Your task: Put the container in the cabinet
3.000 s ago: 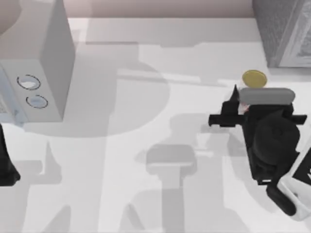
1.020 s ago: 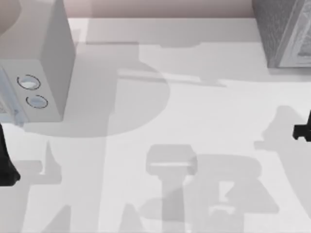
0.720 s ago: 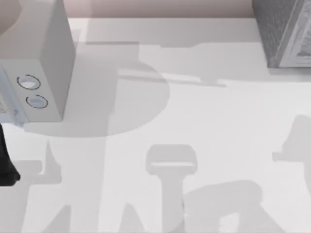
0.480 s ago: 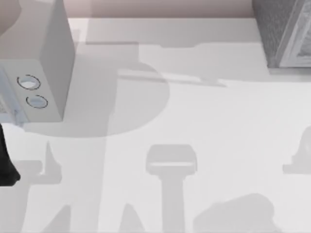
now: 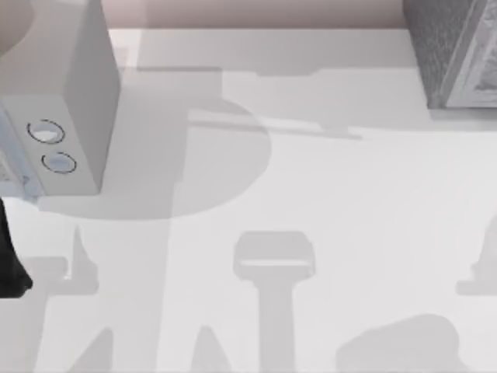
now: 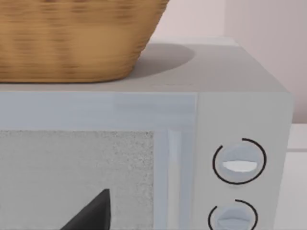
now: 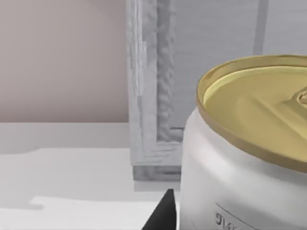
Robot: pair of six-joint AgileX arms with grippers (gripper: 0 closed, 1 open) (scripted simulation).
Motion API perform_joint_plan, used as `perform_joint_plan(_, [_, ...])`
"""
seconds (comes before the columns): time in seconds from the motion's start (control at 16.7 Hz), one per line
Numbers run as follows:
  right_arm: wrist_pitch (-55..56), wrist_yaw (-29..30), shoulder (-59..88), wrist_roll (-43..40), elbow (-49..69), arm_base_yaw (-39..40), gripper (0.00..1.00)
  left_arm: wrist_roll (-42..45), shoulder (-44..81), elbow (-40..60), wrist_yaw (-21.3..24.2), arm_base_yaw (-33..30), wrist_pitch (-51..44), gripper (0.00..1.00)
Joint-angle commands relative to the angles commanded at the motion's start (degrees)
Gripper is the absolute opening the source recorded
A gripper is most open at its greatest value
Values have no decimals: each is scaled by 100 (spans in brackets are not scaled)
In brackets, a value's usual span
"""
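The can [image 7: 249, 158] sits upright, right up close to the right end effector; I cannot tell its grip. The cabinet [image 7: 192, 72] stands just behind, at 12 o'clock.

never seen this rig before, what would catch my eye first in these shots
The can looms close in the right wrist view, gold top up, with the cabinet standing behind it. In the left wrist view a woven basket sits on top of the pale box with two knobs. From above, that box is at the table's left and the cabinet at the far right corner.
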Motion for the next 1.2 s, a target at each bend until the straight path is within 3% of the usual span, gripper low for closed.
perform_joint_plan(0.48, [-19, 198, 447, -58, 833, -13, 0, 0, 0, 0, 0, 0, 0, 100])
perform_joint_plan(1.2, [-1302, 667, 4224, -11, 5638, 564, 0, 0, 0, 0, 0, 0, 0, 100])
